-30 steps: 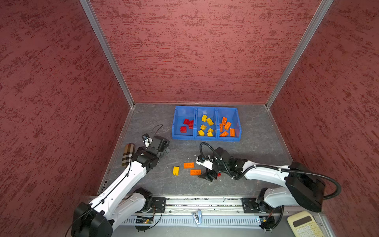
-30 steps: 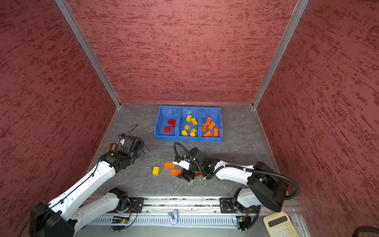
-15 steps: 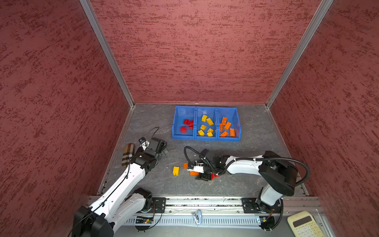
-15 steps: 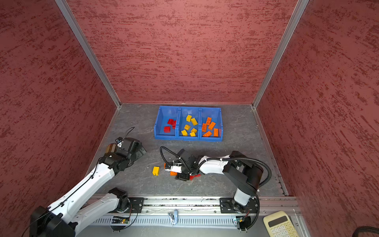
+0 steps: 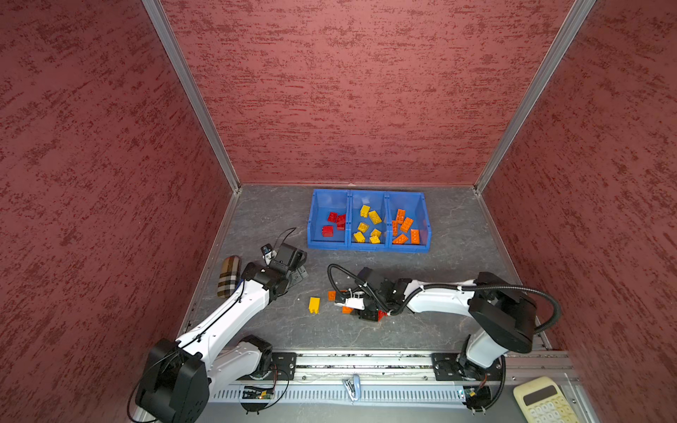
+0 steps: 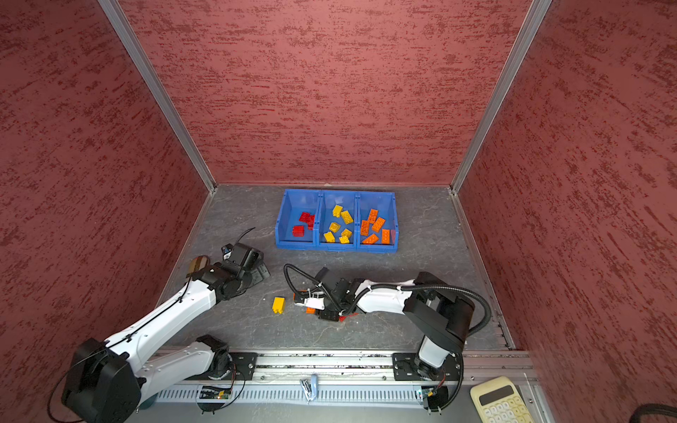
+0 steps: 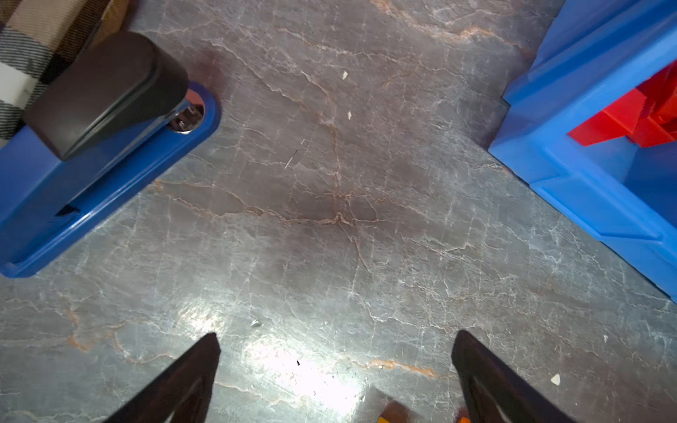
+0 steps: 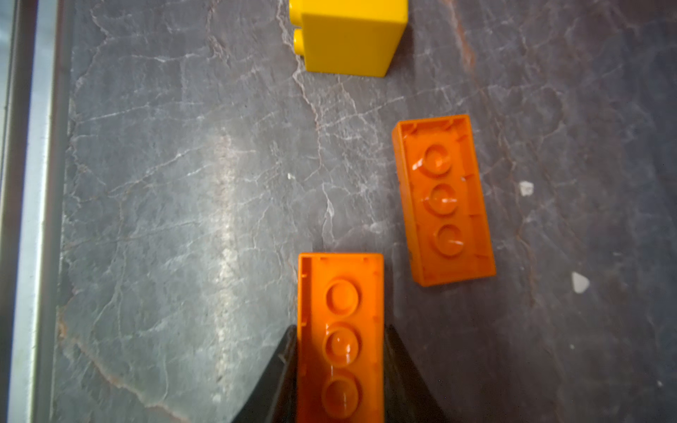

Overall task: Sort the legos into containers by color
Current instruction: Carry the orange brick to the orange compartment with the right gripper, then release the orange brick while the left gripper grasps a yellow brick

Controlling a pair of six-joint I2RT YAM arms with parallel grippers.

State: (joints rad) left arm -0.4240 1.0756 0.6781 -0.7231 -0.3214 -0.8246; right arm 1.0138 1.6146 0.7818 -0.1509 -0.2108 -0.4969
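Toward the front edge of the bench (image 8: 176, 219), your right gripper (image 8: 340, 338) pinches an orange lego (image 8: 340, 293) by its long sides. Another orange lego (image 8: 443, 199) lies just beside, with a yellow lego (image 8: 348, 40) beyond. Your left gripper (image 7: 335, 340) hangs spread, facing the gap between stapler (image 7: 91, 175) and containers (image 7: 571, 190).

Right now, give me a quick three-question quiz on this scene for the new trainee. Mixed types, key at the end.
1. True or false: the right end effector is shut on an orange brick.
2. In a top view, which of the blue bins holds the yellow bricks? A left, B middle, C right.
3. Fill in: the left end effector hovers over bare table with its jaws ____.
Key: 1 true; 2 B; 3 open.
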